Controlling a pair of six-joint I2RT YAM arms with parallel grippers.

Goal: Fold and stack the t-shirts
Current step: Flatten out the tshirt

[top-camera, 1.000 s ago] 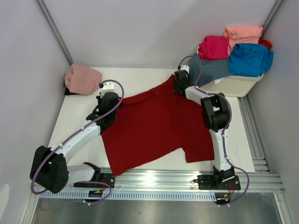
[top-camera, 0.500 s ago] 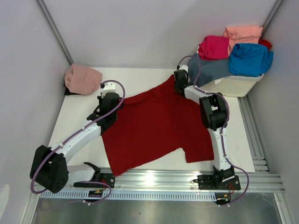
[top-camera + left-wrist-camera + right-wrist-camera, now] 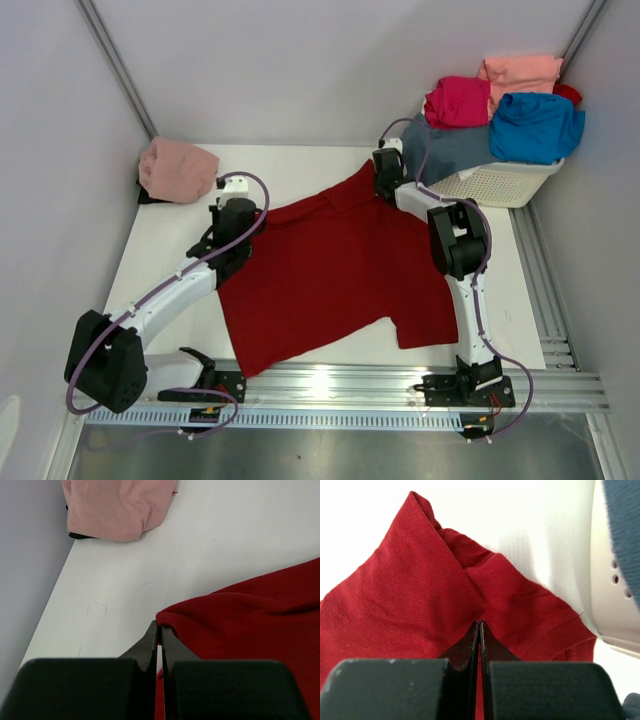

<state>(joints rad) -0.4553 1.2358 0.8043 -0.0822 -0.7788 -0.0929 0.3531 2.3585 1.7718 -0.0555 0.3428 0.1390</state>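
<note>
A large dark red t-shirt point(image 3: 330, 270) lies spread over the white table, one sleeve pointing to the far right. My left gripper point(image 3: 240, 215) is shut on a fold at its left edge; in the left wrist view the cloth point(image 3: 250, 620) bunches at the tips of that gripper point(image 3: 160, 627). My right gripper point(image 3: 385, 182) is shut on the shirt's far corner next to the basket. In the right wrist view its jaws point(image 3: 480, 623) pinch a crease of the red cloth point(image 3: 420, 595).
A white lattice basket point(image 3: 500, 182) at the back right holds magenta point(image 3: 458, 100), salmon point(image 3: 520, 70), bright blue point(image 3: 535, 125) and slate grey-blue point(image 3: 455, 145) shirts. A dusty pink shirt point(image 3: 178, 168) lies at the back left corner. Walls close both sides.
The right gripper's jaws have closed onto the red shirt's far corner. The left arm and the shirt have barely moved.
</note>
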